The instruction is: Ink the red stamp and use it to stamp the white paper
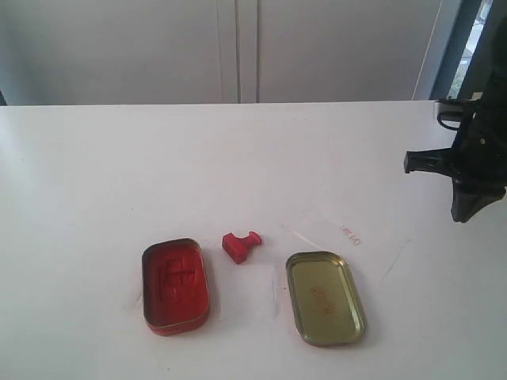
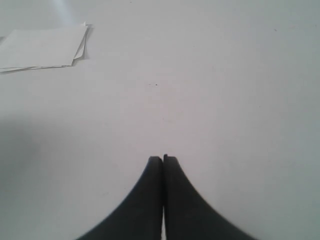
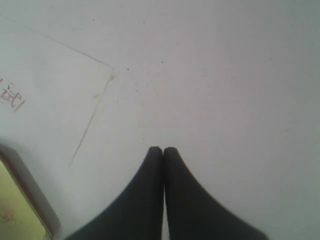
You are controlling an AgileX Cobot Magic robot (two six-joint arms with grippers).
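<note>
Red stamp (image 1: 240, 246) lies free on the table; both grippers hold nothing.
It sits at lower centre of the exterior view, between the open ink tin (image 1: 175, 286) and gold lid (image 1: 325, 298). The printed white paper (image 1: 348, 237) lies to its right. The left gripper (image 2: 162, 159) and right gripper (image 3: 163, 150) have their fingers pressed together.

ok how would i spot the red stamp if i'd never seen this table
On the white table, two oblong tins lie near the front: a red ink tin left, a gold lid right. The red stamp lies between them, slightly farther back. It is much smaller, a red block with a short curved handle.
</note>
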